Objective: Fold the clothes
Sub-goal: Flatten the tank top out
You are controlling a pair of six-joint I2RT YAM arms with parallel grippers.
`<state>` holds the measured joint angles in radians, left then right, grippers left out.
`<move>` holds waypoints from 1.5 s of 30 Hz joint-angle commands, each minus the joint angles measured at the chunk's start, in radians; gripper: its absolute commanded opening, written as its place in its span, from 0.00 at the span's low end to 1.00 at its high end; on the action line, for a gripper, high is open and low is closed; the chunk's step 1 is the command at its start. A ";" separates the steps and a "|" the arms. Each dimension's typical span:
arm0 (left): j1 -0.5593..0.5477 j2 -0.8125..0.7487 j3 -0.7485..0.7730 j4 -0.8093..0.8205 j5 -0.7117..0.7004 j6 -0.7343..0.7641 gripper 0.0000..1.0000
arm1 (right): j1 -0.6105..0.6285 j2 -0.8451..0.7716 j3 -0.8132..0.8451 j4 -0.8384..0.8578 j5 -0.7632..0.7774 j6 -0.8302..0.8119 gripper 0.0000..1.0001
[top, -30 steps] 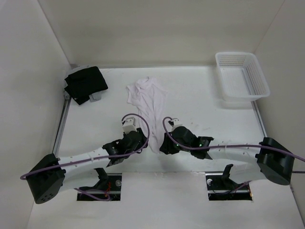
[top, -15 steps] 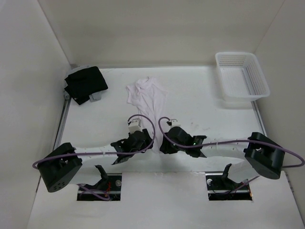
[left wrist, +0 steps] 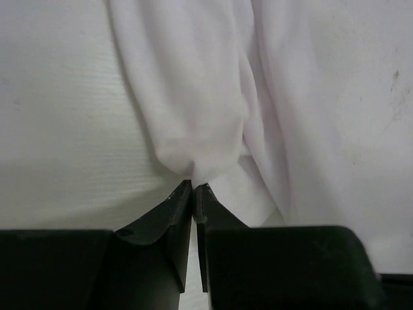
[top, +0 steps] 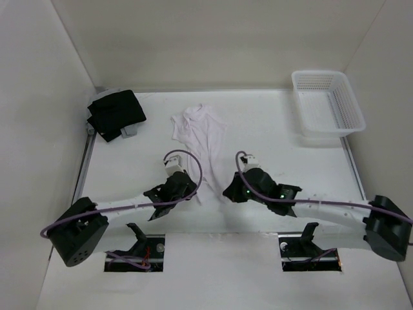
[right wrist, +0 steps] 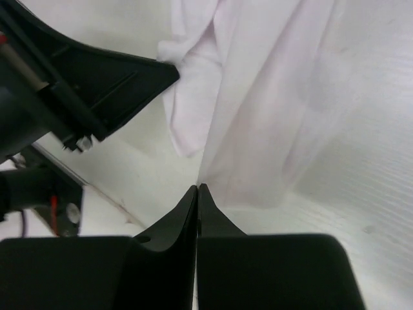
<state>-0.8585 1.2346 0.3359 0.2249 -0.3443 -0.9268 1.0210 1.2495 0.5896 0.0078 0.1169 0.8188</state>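
Clothes (top: 205, 139) lying lengthwise far-to-near, hem toward arms — left gripper (left wrist: 193, 186) clenched on it, right gripper (right wrist: 197, 188) likewise

A robot lab: white walls (top: 213, 45) box in a white table (top: 116, 169); left arm (top: 122, 208) and right arm (top: 322, 208) sit bolted at the bottom.

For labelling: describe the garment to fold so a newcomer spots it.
Start at the white table and look to its middle. The bunched white shirt lies there as a long strip. The only other garment, in the far left corner, is black.
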 commanded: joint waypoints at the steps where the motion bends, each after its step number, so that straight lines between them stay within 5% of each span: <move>1: 0.089 -0.101 -0.034 -0.042 0.004 0.035 0.06 | -0.055 -0.174 -0.066 0.012 0.020 0.010 0.01; 6: 0.221 -0.213 -0.067 -0.134 0.050 0.086 0.11 | -0.137 -0.370 -0.158 -0.043 -0.039 0.025 0.02; 10: 0.278 -0.256 -0.077 -0.194 0.071 0.108 0.32 | -0.170 -0.432 -0.200 -0.083 -0.037 0.037 0.02; 24: 0.095 -0.500 -0.098 -0.530 -0.053 -0.179 0.38 | -0.244 -0.400 -0.234 -0.026 -0.056 0.019 0.02; 36: 0.112 -0.360 -0.107 -0.434 -0.035 -0.178 0.29 | -0.241 -0.415 -0.237 -0.019 -0.062 0.016 0.03; 42: 0.115 -0.330 -0.100 -0.398 0.001 -0.159 0.04 | -0.249 -0.450 -0.232 -0.025 -0.062 0.013 0.02; 45: 0.120 -0.443 -0.039 -0.444 -0.004 -0.116 0.00 | -0.259 -0.487 -0.192 -0.043 -0.056 -0.001 0.02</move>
<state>-0.7464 0.8753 0.2462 -0.2024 -0.3527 -1.0878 0.7750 0.8021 0.3576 -0.0605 0.0578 0.8387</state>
